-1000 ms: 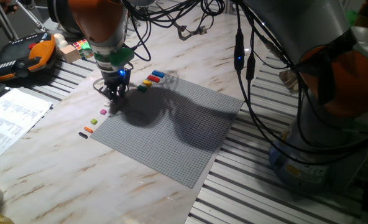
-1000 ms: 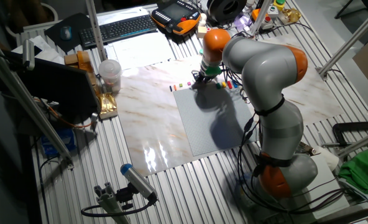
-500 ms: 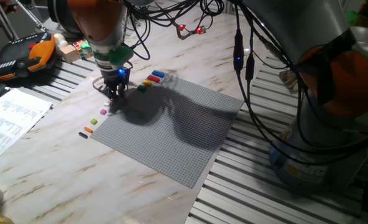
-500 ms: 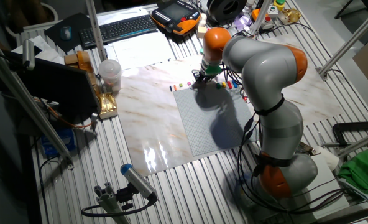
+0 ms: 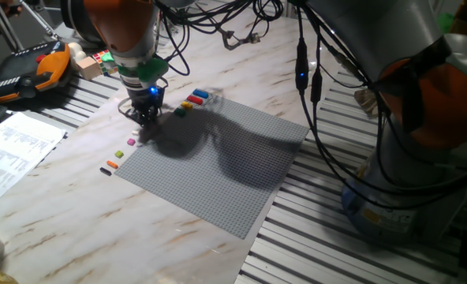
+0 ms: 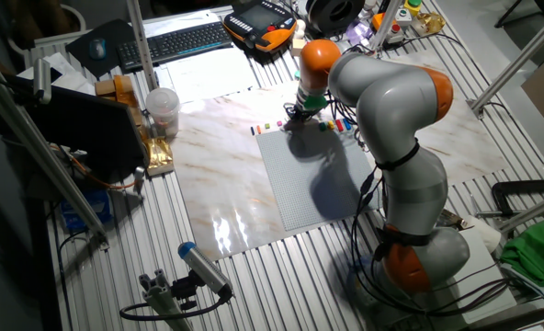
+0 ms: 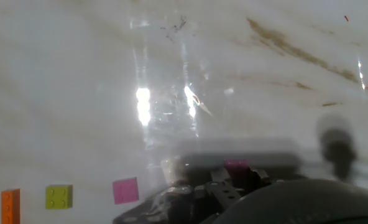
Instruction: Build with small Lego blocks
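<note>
Gripper (image 5: pixel 145 120) low beside the middle of the baseplate's (image 5: pixel 218 170) far edge, almost unmoved over the last second.

Across the last second the arm (image 6: pixel 382 92) holds nearly the same pose, so the hand seems settled over one spot, probably mid-pick or mid-press. Whether the fingers are open or closed cannot be told: in the hand view they are a dark blur, with a small magenta patch (image 7: pixel 236 165) close in front that may be a brick at the tips. Outward on the marble table (image 5: pixel 76 205), a pink brick (image 7: pixel 125 190), a yellow-green brick (image 7: pixel 59 196) and an orange brick (image 7: pixel 10 206) lie in a loose row, apart from each other. In one fixed view a blue brick (image 5: pixel 199 95) and others sit near the plate's far edge. No built stack is visible, so the build looks barely begun.
</note>
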Tool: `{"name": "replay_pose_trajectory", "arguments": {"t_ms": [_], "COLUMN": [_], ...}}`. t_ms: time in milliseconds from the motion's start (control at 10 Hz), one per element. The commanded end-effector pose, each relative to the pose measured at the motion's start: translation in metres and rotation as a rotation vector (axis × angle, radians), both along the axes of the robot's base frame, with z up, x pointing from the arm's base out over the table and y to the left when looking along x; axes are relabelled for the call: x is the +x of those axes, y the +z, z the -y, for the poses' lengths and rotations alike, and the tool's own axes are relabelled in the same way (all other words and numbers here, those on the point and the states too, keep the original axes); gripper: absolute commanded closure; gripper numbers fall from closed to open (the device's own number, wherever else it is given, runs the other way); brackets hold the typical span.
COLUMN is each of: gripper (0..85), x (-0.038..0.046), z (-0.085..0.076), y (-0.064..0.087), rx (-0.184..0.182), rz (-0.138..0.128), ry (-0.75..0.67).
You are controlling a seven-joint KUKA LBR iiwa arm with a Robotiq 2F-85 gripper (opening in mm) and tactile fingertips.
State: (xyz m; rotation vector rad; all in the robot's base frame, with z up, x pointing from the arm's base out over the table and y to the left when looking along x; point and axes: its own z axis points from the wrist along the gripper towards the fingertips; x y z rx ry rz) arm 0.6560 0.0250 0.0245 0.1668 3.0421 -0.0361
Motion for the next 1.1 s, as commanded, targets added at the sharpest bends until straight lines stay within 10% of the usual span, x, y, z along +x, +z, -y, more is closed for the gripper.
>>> {"name": "replay_pose_trajectory", "arguments": {"t_ms": [0, 500, 1000], "gripper": [84.3, 84.3, 84.3], "x": [-0.0016, -0.035, -0.0524], "z": [0.001, 0.02, 0.035], "y": [0.004, 0.025, 0.011], "rx": [0.002, -0.026, -0.028], "rz": [-0.001, -0.028, -0.041], "ry": [-0.004, 0.018, 0.041]}}
